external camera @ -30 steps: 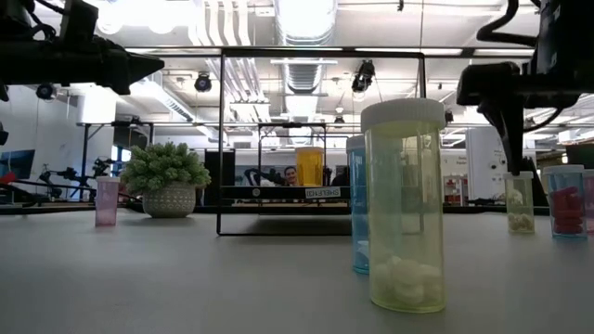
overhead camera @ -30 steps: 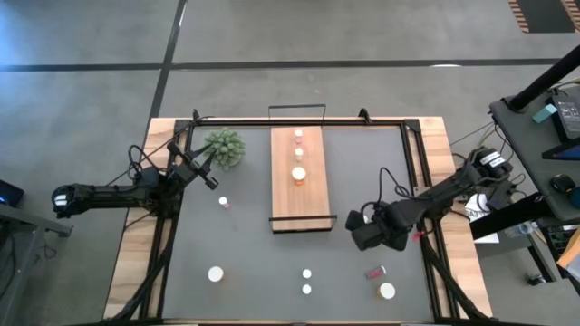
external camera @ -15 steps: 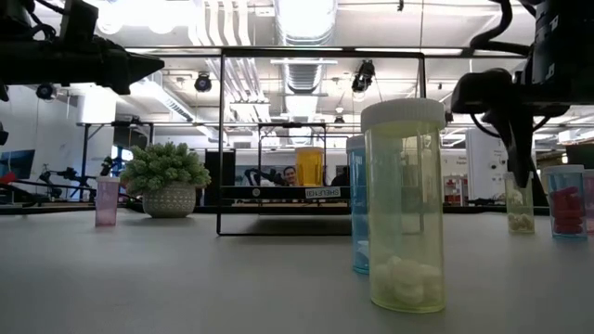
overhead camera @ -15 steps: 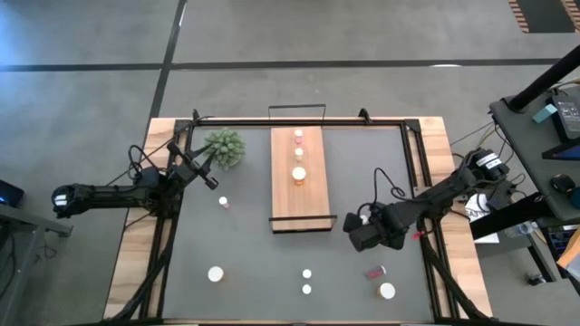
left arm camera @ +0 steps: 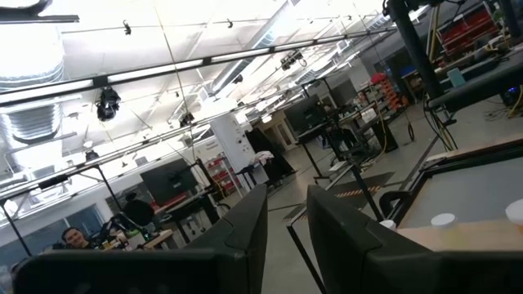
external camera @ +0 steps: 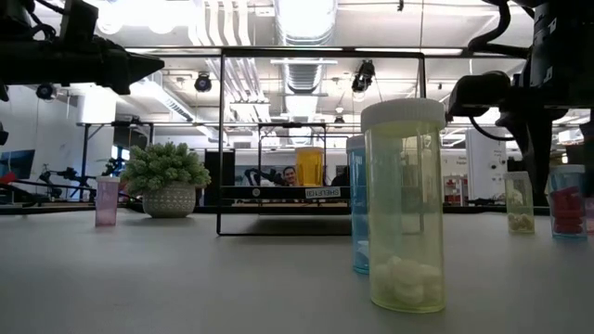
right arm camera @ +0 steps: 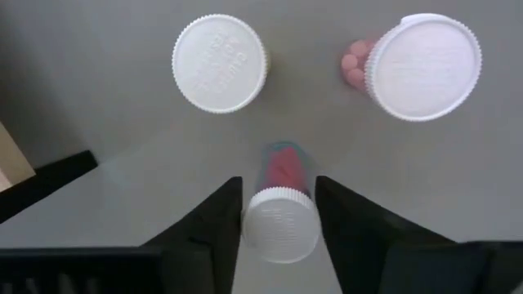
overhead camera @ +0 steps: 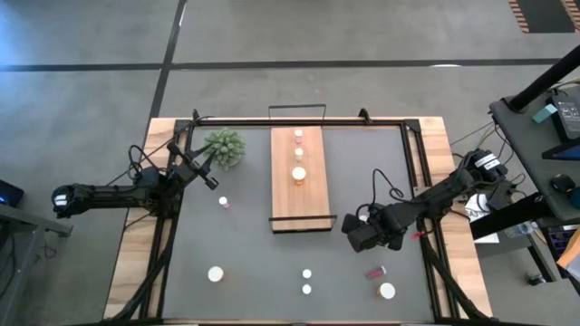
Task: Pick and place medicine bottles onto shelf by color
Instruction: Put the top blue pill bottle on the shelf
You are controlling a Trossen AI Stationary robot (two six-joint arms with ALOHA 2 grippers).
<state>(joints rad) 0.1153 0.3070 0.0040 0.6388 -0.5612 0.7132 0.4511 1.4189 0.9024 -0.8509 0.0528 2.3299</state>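
Note:
The light-wood shelf lies at the table's middle, with three bottles standing in a row on its far half. My right gripper hangs just right of the shelf's near end, closing on a small red bottle with a white cap. In the right wrist view my right gripper looks down past this bottle at the grey table. My left gripper is open and empty in the air beside the green plant. Its two fingers stand a little apart in the left wrist view. My right gripper is closing on the small red bottle at the sides of its white cap, between its two fingers. The fingers come from above and point down. The bottle sits upright, cap up, and its red body reaches down toward the grey table.
Loose bottles stand on the near half of the table: a pink one, white-capped ones and a red one. Two white caps and the shelf's black rail lie below my right gripper.
My right gripper has gone a little toward the table's left edge, closer to the shelf's near end, and is now closing on the small red bottle. My left arm has kept still.

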